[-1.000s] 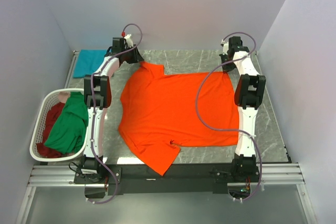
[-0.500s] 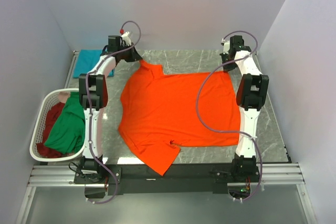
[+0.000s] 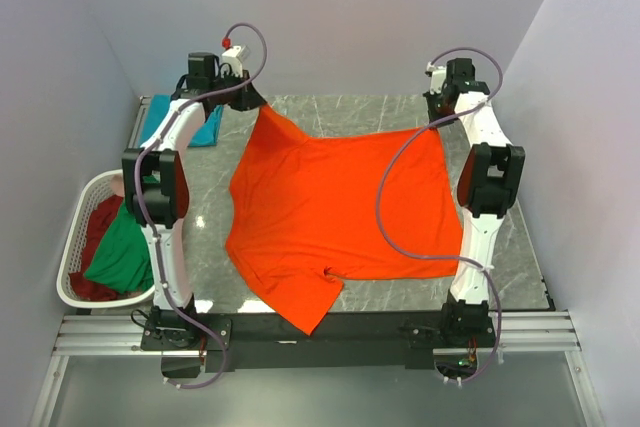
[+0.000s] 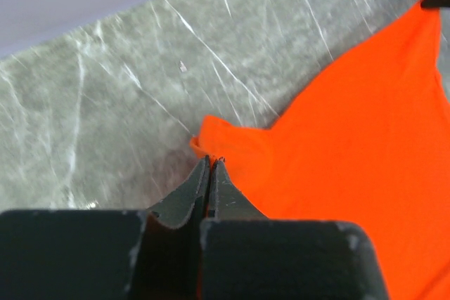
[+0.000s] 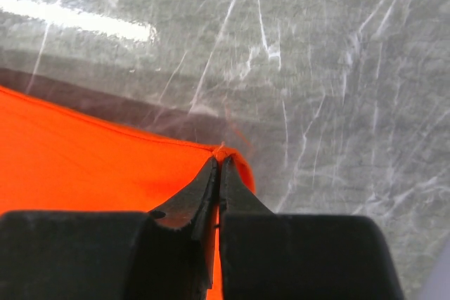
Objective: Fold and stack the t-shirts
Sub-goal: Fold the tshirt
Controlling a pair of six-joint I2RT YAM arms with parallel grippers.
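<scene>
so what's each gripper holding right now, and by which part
Both hold the orange t-shirt: the left gripper pinches its far left corner, the right gripper its far right corner.

Matt cloth on a glossy tabletop [image 3: 515, 247]
The orange t-shirt [image 3: 330, 217] is soft, matt cloth; the tabletop looks like polished grey veined stone, catching glare; the basket [image 3: 75, 232] is white slatted plastic; the left hand [image 4: 211, 161] is scuffed matt black.
</scene>
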